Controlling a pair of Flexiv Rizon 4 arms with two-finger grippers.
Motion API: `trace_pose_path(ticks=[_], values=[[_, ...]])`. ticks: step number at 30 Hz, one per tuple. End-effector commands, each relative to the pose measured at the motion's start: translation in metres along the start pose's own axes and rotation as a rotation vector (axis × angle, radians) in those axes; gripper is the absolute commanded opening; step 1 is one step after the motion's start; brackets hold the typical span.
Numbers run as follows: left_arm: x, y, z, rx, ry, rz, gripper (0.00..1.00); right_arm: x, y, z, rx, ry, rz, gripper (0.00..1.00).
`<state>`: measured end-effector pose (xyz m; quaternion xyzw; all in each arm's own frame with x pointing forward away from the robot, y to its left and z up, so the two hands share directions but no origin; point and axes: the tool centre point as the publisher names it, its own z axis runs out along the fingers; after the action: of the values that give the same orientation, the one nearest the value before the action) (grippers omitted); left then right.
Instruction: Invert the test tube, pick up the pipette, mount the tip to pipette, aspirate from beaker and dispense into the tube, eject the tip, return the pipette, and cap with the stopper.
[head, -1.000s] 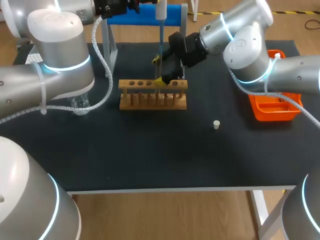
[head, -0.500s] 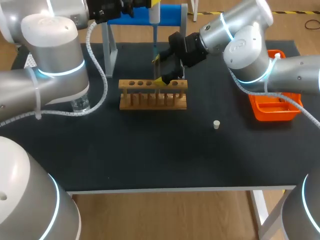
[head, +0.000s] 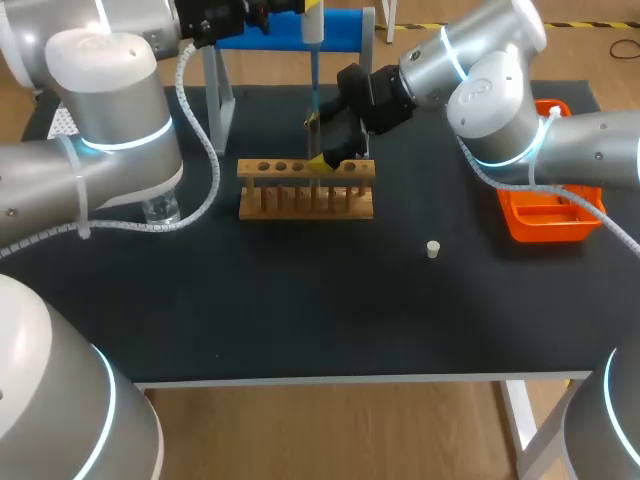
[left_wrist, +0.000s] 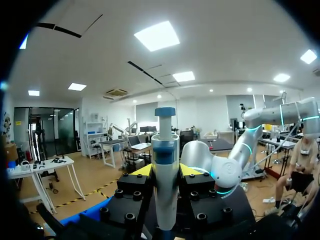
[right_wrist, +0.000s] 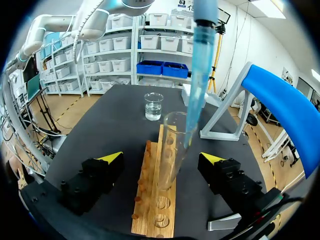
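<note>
While the left gripper clasps the pipette above the wooden rack, the mounted tip dips into the mouth of the test tube, which stands mouth-up in the rack. The right gripper straddles that tube, released, its fingers clear of the glass. Dispensing seems to be the step in hand, though whether liquid has left the tip is hard to tell. Ejecting the tip, returning the pipette and capping are left to do. The stopper lies on the desk, right of the rack.
</note>
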<state>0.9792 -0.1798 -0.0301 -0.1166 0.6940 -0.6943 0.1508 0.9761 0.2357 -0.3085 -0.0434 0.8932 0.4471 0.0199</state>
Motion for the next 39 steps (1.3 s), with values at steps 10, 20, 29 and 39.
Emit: trace_pose_path(ticks=[10,20,29,39], values=[[-0.001,0.012,0.0,-0.002,-0.005,-0.004,0.0,0.0,0.0,-0.001,0.002,0.002,0.001,1.0],[-0.001,0.016,-0.001,-0.001,-0.011,0.01,0.0,0.0,0.0,-0.001,0.002,0.002,0.001,1.0],[0.0,0.02,0.0,0.006,-0.005,0.013,0.0,0.0,0.0,-0.001,0.002,0.002,0.001,1.0],[0.0,0.027,-0.001,-0.008,-0.007,0.011,0.0,0.0,0.0,-0.001,0.002,0.002,0.001,1.0]])
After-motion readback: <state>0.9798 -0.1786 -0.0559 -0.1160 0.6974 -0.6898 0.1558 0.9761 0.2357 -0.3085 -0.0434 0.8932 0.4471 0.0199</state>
